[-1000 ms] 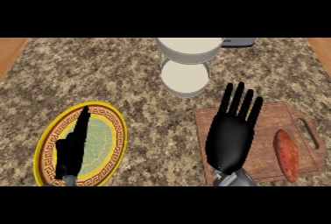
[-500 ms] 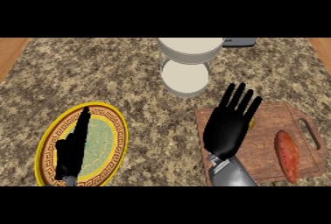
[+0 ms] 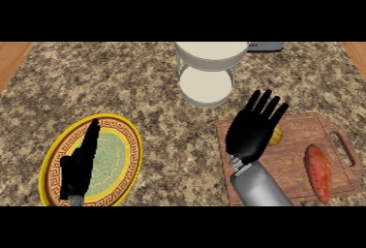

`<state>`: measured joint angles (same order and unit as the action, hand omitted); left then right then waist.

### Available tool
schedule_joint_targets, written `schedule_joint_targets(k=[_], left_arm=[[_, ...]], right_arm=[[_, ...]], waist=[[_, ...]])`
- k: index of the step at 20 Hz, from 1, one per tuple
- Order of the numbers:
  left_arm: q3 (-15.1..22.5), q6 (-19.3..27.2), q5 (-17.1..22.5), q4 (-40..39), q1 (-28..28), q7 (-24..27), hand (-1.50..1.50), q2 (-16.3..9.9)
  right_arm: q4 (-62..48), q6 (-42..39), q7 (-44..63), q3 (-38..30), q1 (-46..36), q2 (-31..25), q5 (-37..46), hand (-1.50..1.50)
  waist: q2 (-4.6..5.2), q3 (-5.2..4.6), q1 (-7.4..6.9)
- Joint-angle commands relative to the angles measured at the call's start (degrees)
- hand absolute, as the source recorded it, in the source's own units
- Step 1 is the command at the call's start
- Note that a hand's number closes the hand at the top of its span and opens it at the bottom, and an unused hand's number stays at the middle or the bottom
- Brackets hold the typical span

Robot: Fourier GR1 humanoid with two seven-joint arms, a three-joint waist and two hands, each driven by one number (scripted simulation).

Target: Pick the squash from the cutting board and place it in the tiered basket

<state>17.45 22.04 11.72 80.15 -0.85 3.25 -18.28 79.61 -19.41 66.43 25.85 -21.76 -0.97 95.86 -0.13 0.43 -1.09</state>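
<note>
The squash [image 3: 276, 136] is a small yellow lump on the cutting board [image 3: 300, 160] in the lower right of the frame, mostly hidden under the right hand [image 3: 251, 133], so only its right edge peeks out beside the palm. That hand hangs over it with its fingers spread and straight, pointing toward the top of the frame; it looks to me like it is lining up over the squash before closing, and nothing is pinched yet. An orange-red sweet potato [image 3: 319, 172] lies lengthwise toward the board's right edge, apart from the hand, so it should not get in the way. The tiered basket [image 3: 209, 72] stands at the upper middle of the frame, its white round trays stacked one over the other, a fair reach up and left of the board. The left hand [image 3: 80, 164] rests in the lower left over a yellow patterned plate [image 3: 130, 145], fingers straight and together, staying clear of the work.
</note>
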Motion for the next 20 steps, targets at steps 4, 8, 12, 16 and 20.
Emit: schedule_joint_targets(k=[4, 8, 12, 16, 20], left_arm=[[1.1, 0.5, -0.2, -0.5, -1.0, -4.1, 0.0, 1.1], [1.6, 0.8, -1.7, -2.0, -1.6, -1.4, 0.0, 2.4], [0.2, 1.2, -1.3, -2.6, 1.2, -4.4, 0.0, 2.6], [0.5, 0.0, -1.2, 0.4, -1.4, -4.3, 0.0, 1.6], [0.6, 0.3, -2.1, 2.2, -3.6, -4.3, 0.0, 0.9]], right_arm=[[-2.2, -7.3, 13.3, -2.9, -0.9, 0.9, -2.8, -1.5], [-5.1, -5.9, 15.4, -2.1, -1.4, 0.9, -4.9, -1.5], [-5.2, -6.1, 14.1, -4.5, -2.9, 0.9, -4.1, -1.5], [-8.6, -5.3, 14.7, -7.2, -4.3, 0.9, -5.3, -1.5], [-6.0, -7.0, 14.6, -7.6, -2.7, 0.9, -7.3, -1.5]], waist=[[0.18, -0.41, 0.34], [0.27, -0.42, -0.1], [0.22, -0.43, 0.68], [0.27, -0.41, -0.08], [0.0, -0.41, 0.25]])
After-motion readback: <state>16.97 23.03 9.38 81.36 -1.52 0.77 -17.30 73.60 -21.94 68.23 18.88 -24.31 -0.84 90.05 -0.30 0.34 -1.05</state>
